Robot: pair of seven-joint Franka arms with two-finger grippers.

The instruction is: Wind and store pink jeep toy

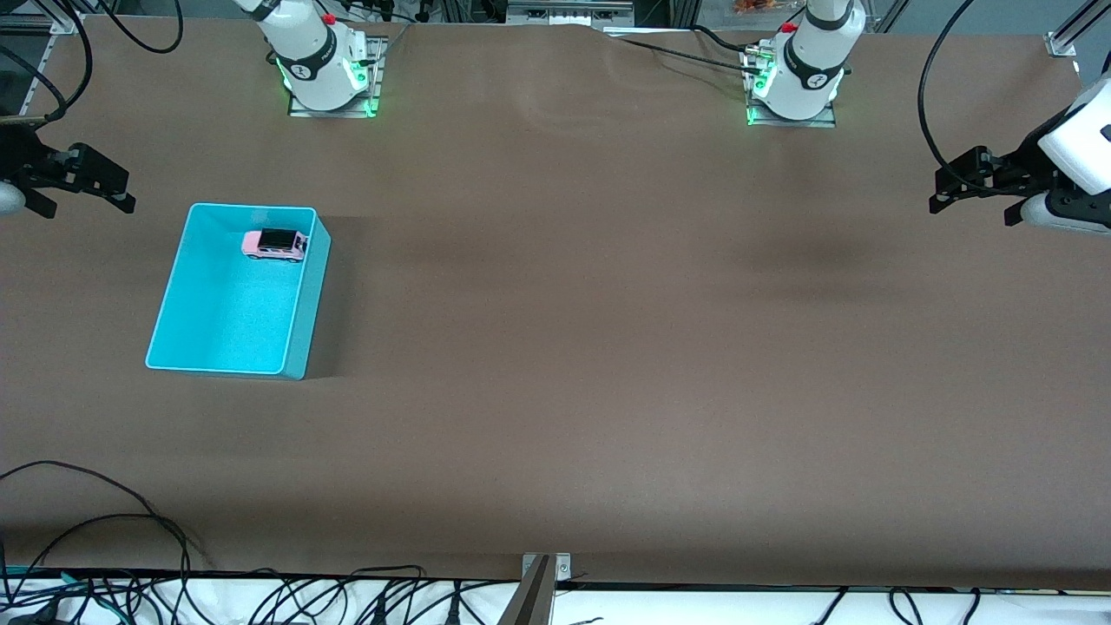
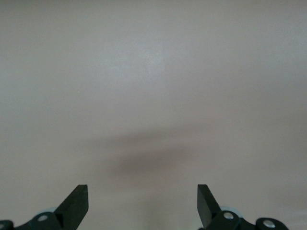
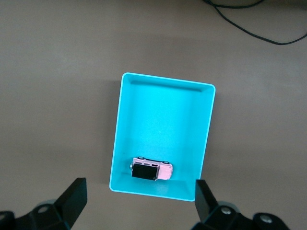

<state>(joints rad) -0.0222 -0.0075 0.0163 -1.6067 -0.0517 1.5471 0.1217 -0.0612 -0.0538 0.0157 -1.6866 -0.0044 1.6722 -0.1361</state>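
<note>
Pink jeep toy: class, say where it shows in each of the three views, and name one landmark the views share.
Front view: pink jeep toy lies in the cyan bin, at the end farthest from the camera.
Left wrist view: not in it; only bare table.
Right wrist view: the jeep lies in the bin.
Shared landmark: the cyan bin, in front and right wrist views.

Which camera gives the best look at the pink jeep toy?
The right wrist view: it looks straight down on the pink jeep toy inside the cyan bin, showing its black roof. The front view shows it smaller. The left wrist view shows only bare table.
</note>
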